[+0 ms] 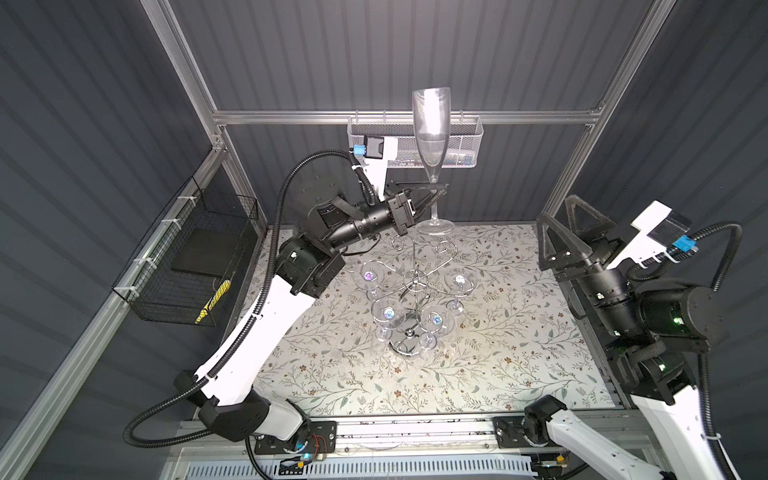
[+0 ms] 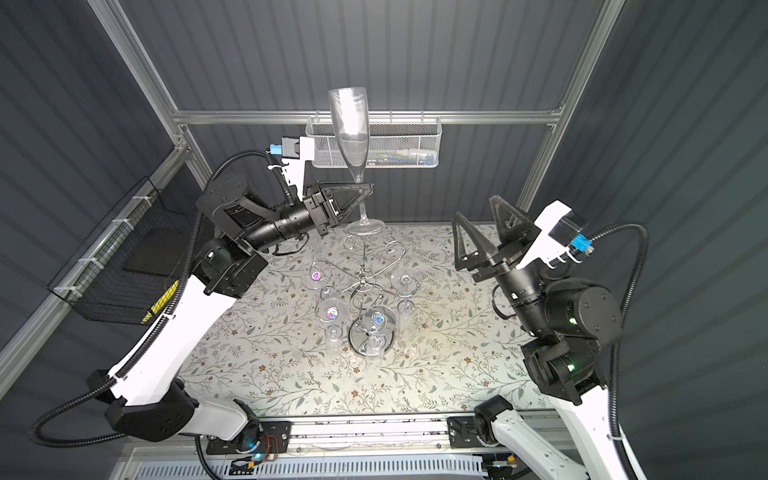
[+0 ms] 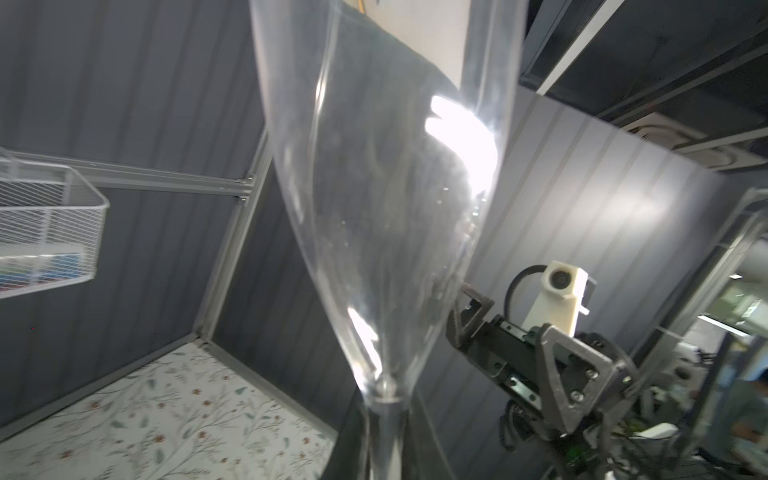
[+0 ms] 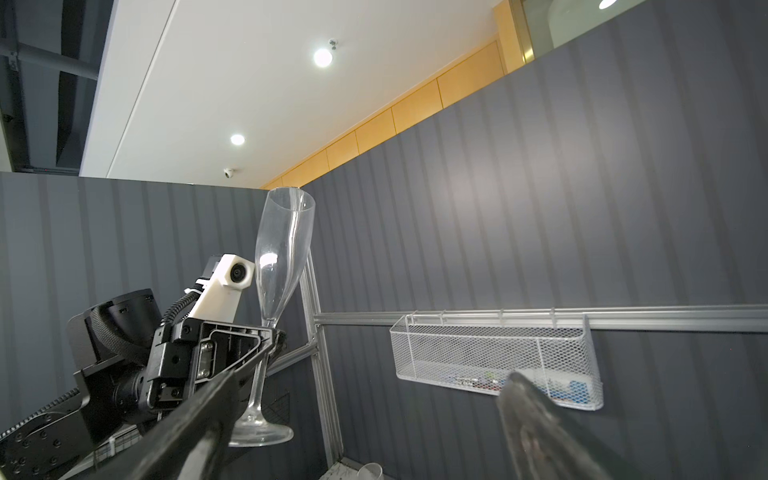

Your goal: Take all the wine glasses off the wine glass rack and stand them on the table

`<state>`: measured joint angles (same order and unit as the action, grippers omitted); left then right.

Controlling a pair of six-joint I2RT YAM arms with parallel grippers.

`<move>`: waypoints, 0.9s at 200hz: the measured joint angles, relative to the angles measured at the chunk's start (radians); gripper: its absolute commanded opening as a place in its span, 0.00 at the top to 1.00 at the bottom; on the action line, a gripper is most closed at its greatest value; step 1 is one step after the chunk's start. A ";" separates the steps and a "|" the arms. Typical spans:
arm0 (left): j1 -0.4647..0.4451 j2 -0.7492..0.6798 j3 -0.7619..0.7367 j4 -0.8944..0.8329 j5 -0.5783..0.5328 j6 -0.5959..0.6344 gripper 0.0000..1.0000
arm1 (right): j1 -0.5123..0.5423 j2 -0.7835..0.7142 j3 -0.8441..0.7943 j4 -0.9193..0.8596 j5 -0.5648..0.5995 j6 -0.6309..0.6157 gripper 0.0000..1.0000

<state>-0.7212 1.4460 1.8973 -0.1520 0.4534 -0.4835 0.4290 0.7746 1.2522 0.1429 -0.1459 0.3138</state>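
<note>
The left pincer (image 1: 440, 189) grips the stem of an upright wine glass (image 1: 431, 124), clear of the wine glass rack (image 1: 414, 286) where four glasses (image 1: 388, 313) hang; the right pincer (image 1: 557, 214) stands wide open high above the table (image 1: 519, 365)

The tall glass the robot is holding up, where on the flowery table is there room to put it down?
The wine glass in the left gripper has bare tablecloth between the wine glass rack and the front rail, and between the rack and the right arm. The middle is crowded: four glasses hang around the rack.
</note>
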 measured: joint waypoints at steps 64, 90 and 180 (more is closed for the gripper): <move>0.000 -0.014 -0.033 -0.269 -0.216 0.394 1.00 | 0.000 0.182 0.104 -0.092 -0.063 0.149 0.01; 0.000 -0.015 -0.061 -0.307 -0.259 0.471 1.00 | 0.000 0.243 0.087 -0.061 -0.095 0.205 0.01; 0.000 -0.024 -0.100 -0.322 -0.308 0.537 1.00 | 0.100 0.379 0.090 0.164 -0.233 0.225 0.01</move>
<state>-0.7212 1.4220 1.7973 -0.4744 0.1455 0.0540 0.5289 1.1538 1.3422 0.3065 -0.3790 0.5392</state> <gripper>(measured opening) 0.132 0.989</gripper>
